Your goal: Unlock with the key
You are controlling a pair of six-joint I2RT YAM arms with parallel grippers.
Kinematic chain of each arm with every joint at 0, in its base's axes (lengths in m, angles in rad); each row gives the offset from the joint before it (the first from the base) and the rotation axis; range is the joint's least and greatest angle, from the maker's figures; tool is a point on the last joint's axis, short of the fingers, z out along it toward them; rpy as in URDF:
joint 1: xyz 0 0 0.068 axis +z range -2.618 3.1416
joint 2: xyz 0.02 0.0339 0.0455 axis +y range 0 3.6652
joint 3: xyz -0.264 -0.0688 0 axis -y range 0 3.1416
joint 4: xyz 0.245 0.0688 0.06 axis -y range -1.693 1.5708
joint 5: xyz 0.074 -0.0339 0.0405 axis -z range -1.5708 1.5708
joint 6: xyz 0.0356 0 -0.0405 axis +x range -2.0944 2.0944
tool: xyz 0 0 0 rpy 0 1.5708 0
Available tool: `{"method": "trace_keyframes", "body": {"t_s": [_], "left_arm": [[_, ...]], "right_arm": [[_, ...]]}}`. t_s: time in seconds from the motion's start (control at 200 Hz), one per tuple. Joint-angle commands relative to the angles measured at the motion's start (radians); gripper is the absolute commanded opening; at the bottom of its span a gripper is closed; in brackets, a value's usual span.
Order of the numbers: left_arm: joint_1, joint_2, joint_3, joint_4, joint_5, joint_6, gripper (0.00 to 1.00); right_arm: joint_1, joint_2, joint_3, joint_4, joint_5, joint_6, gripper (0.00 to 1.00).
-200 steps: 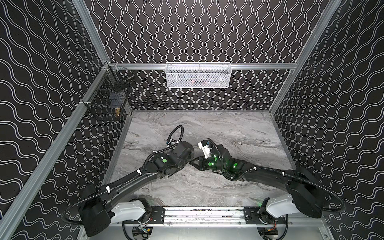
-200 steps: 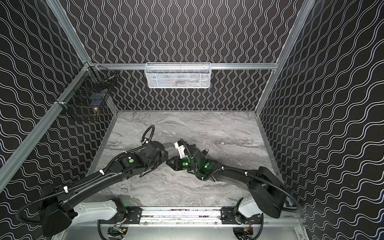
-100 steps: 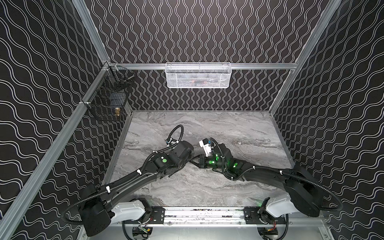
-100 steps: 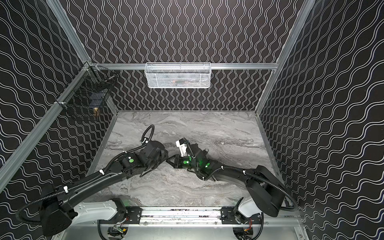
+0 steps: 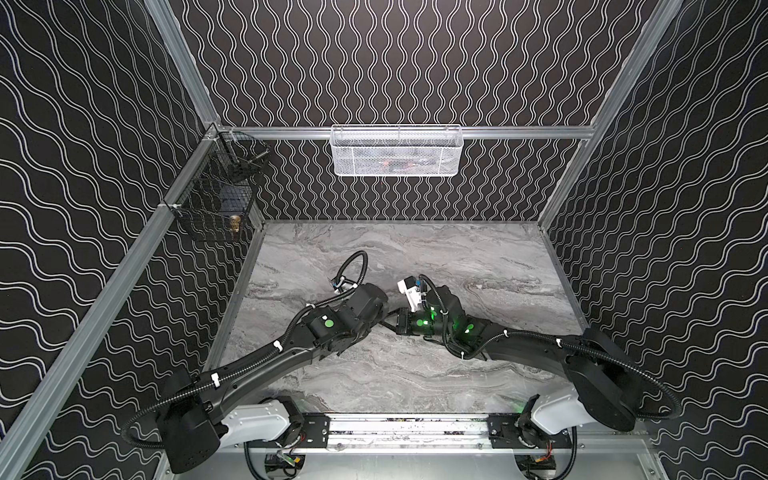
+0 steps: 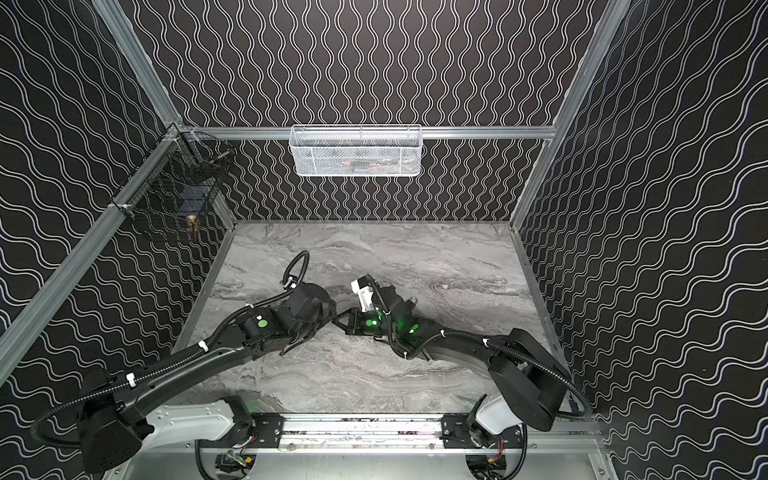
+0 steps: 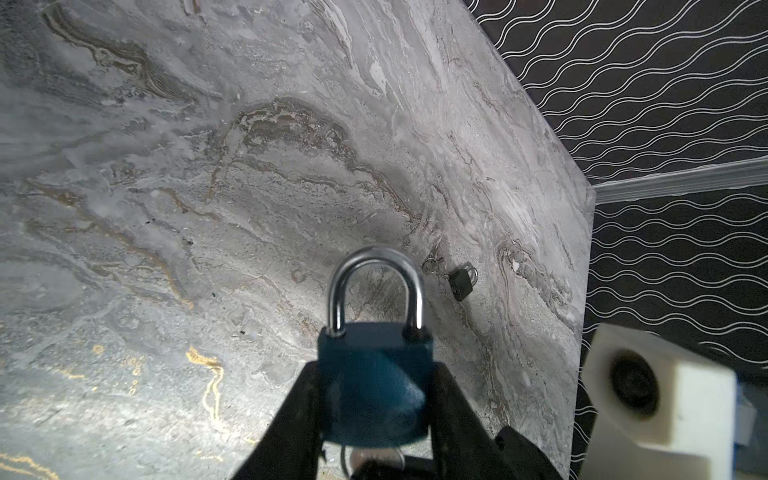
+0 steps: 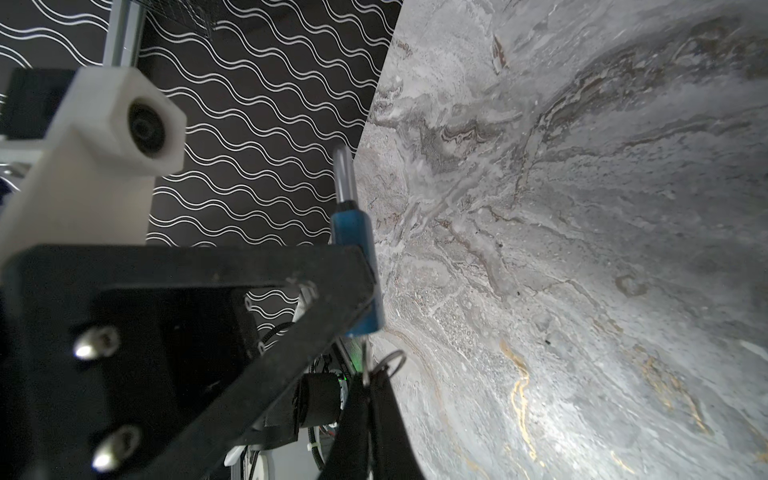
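Nearest us, the right claw [image 8: 368, 395] was pinched fully shut on the key [image 8: 365, 365]. Its blade appeared to sit in the underside of the lock [image 7: 374, 390], with the ring [image 8: 390, 361] hanging just beside. The left claw [image 7: 376, 370] stood part open, its two fingers clamped on the sides of the blue body. It held the lock between the two arms, clear of the surface [image 7: 208, 187] as far as we could tell. We judged the step in hand to be the turn itself. We thought it best done as a pure roll of the right wrist about the blade's own line. A light push inward would stop the key backing out, and we wanted no sideways pull, since a thin key slips or bends easily. The left grip needed to be firm enough that the body would not twist with the key. Further out, the shackle [image 7: 376, 254] looked seated at both legs, so we took it as the part to watch for a spring. Beyond it a small lock [image 7: 462, 282] lay on the surface, well apart and out of play.
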Motion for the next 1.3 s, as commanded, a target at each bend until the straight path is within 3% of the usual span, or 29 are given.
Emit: {"method": "trace_keyframes", "body": {"t_s": [0.0,0.425,0.651,1.001,1.296], "left_arm": [[-0.014,-0.008,0.007,0.041,0.114,0.006,0.12],[0.035,-0.021,0.032,0.056,-0.015,0.039,0.13],[0.04,-0.011,0.047,0.047,-0.017,0.038,0.13],[0.04,-0.018,0.031,0.07,-0.008,0.029,0.13],[0.04,-0.022,0.029,0.082,-0.01,0.023,0.13]], "right_arm": [[-0.002,0.0,0.038,0.063,0.07,-0.017,0.05],[0.003,-0.064,-0.032,0.035,0.028,-0.034,0.18],[0.002,-0.106,-0.039,0.003,0.063,0.025,0.27],[-0.004,-0.057,0.051,-0.043,0.104,0.109,0.29],[-0.003,-0.037,0.026,-0.018,0.089,0.115,0.25]]}}
